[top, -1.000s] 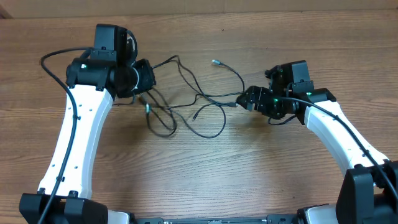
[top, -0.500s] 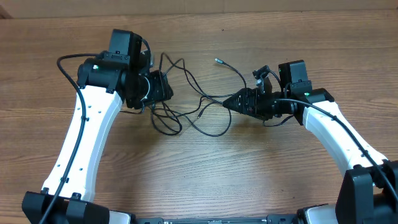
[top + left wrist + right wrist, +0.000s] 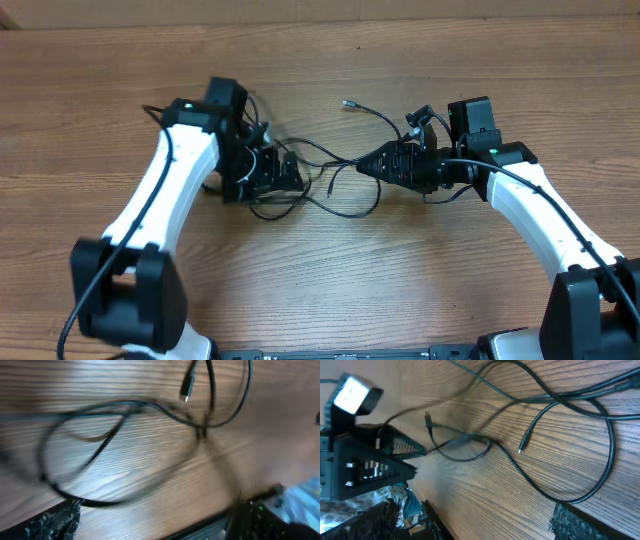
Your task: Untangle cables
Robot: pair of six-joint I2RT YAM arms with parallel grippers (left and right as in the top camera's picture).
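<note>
Overhead: cables in loose overlapping loops on table, between left gripper and right gripper; one plug lying apart.
Left wrist: blurred, one finger at frame edge, gripper spread, gripping nothing.
Right wrist: fingers wide apart, empty, cable loop just beside.

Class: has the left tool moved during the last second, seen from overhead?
Yes. The left tool moved rightward, nearer the silver-tipped plug, which stayed put.

Cables clutter centre (front open).
</note>
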